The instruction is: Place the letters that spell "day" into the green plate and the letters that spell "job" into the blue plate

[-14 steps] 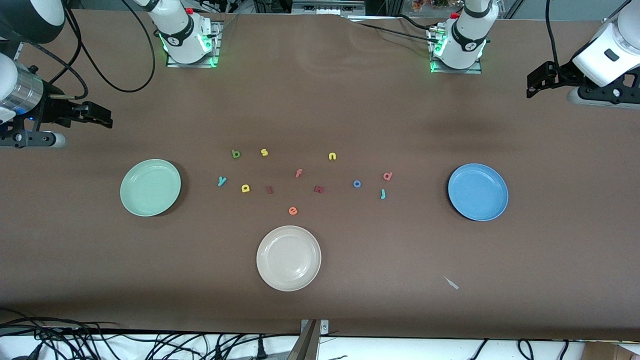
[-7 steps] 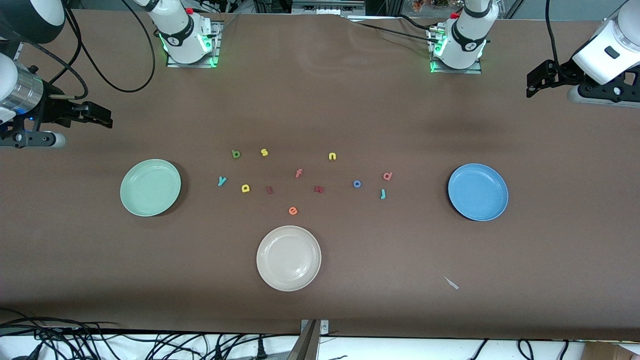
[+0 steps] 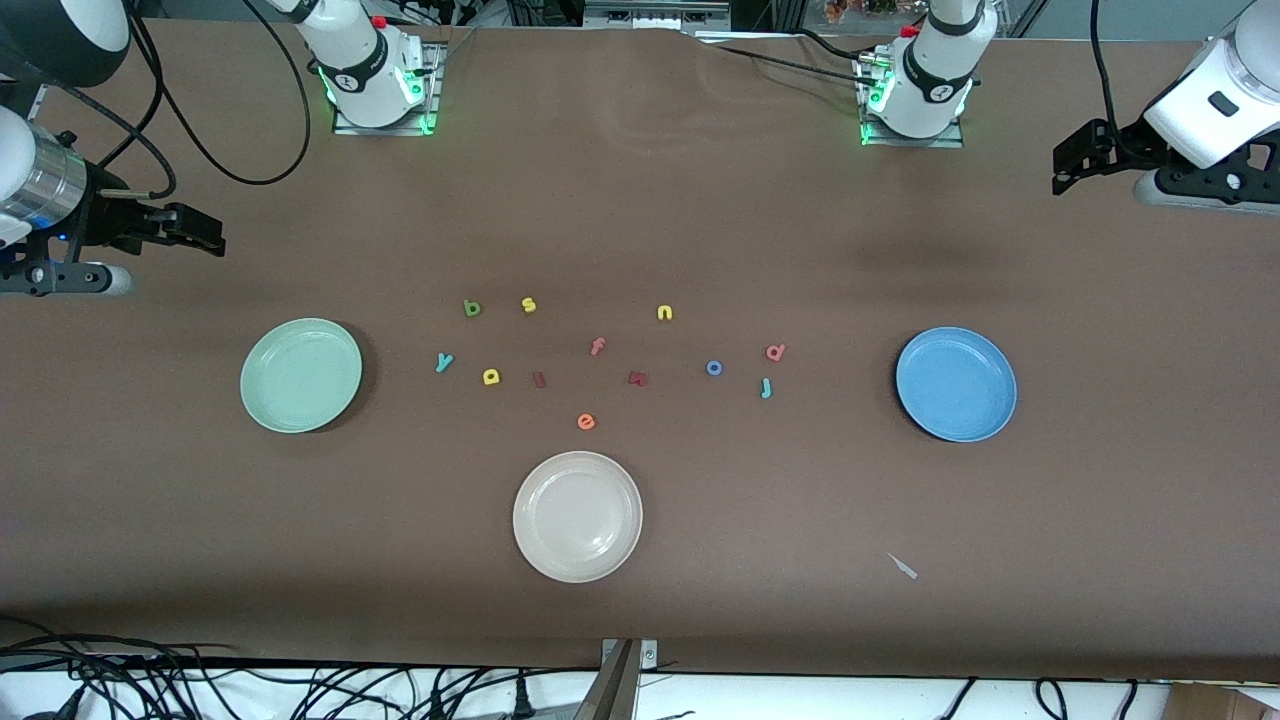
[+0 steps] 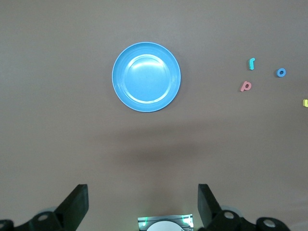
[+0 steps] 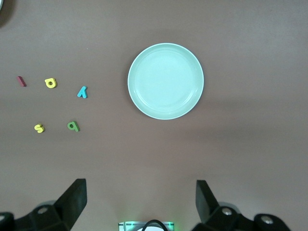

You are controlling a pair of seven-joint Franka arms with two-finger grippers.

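No letter is yet sorted: the a, y and b are laid beside the empty green plate (image 3: 300, 375), the j, o and d near the empty blue plate (image 3: 956, 384), while the left gripper (image 4: 141, 208) and right gripper (image 5: 139, 204), both spread and holding nothing, are held high, so a descent onto one tiny letter is judged due.

Left gripper (image 4: 141, 204) high over bare table, jaws wide apart, empty. Blue plate (image 4: 121, 89) empty. Near it, clustered: teal j (image 4: 251, 63), blue o (image 4: 281, 72), pinkish-red letter (image 4: 246, 86). All three apart.
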